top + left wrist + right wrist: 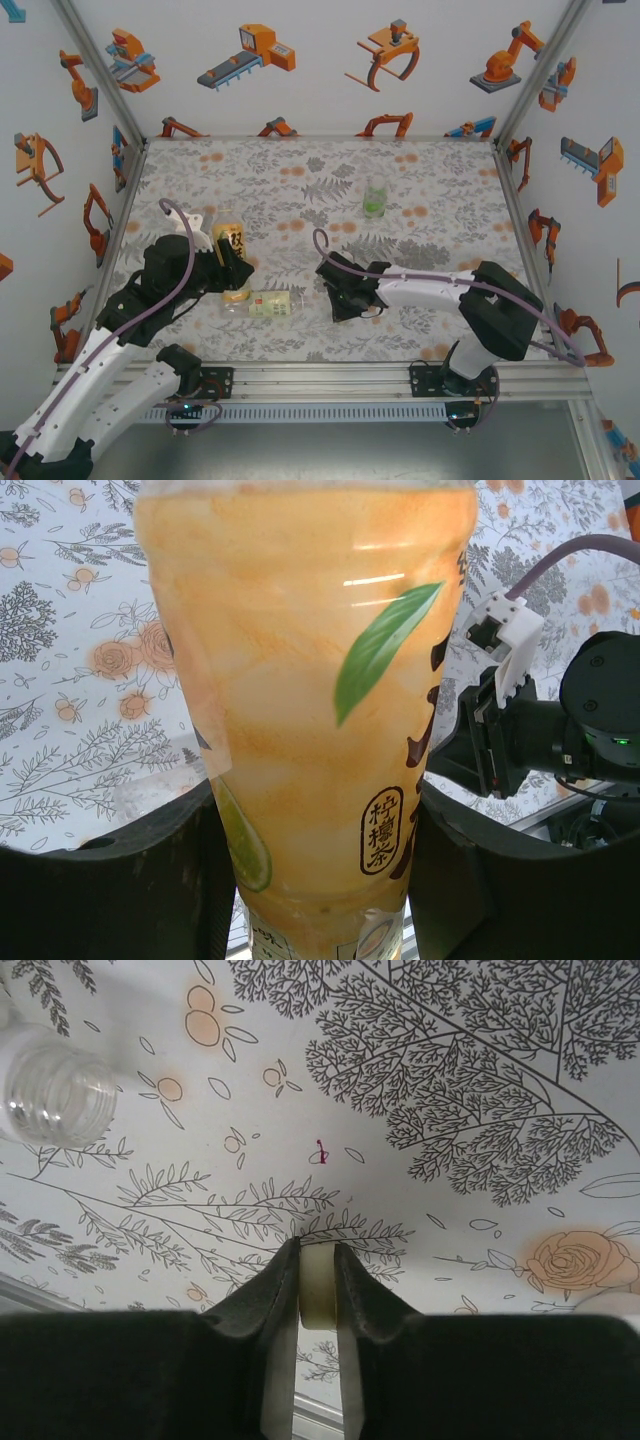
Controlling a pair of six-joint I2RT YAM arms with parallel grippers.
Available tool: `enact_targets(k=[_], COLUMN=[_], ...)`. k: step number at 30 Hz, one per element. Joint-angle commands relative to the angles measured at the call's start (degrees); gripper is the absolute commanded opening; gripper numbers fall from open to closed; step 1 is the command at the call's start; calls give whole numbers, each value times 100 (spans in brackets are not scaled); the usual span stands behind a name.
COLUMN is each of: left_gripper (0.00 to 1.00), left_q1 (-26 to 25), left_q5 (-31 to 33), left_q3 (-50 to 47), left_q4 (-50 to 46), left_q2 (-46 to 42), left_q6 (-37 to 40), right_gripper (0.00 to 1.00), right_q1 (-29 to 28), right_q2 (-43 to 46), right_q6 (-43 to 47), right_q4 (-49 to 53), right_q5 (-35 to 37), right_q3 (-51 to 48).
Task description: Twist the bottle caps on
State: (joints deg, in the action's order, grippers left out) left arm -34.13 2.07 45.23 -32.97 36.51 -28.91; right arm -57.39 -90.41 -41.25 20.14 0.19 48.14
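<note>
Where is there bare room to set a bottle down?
Free: the far-left stretch behind the orange bottle, and the right side beyond the green bottle. Crowded: the lying bottle between left gripper and right gripper, holding a cap.

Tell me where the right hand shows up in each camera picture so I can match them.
Top external: lower middle, the right hand over the flowered table cover, just right of the lying clear bottle.
Left wrist: right side, the hand behind the orange bottle.
Right wrist: bottom middle, the hand pinching a white cap.
Shared landmark: the flowered table cover.
</note>
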Motion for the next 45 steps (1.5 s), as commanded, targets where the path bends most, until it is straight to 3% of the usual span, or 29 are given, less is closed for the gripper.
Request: enact_targets(k=[1,10,15,21,25,33,45], left_gripper=[0,0,0,0,0,0,0], left_q1=[25,25,20,23,25,25,21], left_q5=[-14,-26,-27,161,281,88,11], left_q3=[-15,12,63,133,154,42,-12], left_q4=[70,83,42,-131,-304,-133,171], left_q2=[-48,-48,-26,41,111,128,291], left_q6=[-46,-119,-133,-159,-108,6,17], right_gripper=[15,16,23,37,41,43,42], right_q1=[212,1340,1934,2179,2179,2068,1285], right_q2=[92,120,323,1031,1426,1765,1150], right_q6=[-179,-640,-947,-602,-297,80,353], right_q4=[-402,-2535,-3130,-1966,-1127,-390,829], right_q5=[-271,-1562,-1758,-1169,-845,-633,483], right_q3=[-226,-1024,-1703,-1900,-1630,-987,216])
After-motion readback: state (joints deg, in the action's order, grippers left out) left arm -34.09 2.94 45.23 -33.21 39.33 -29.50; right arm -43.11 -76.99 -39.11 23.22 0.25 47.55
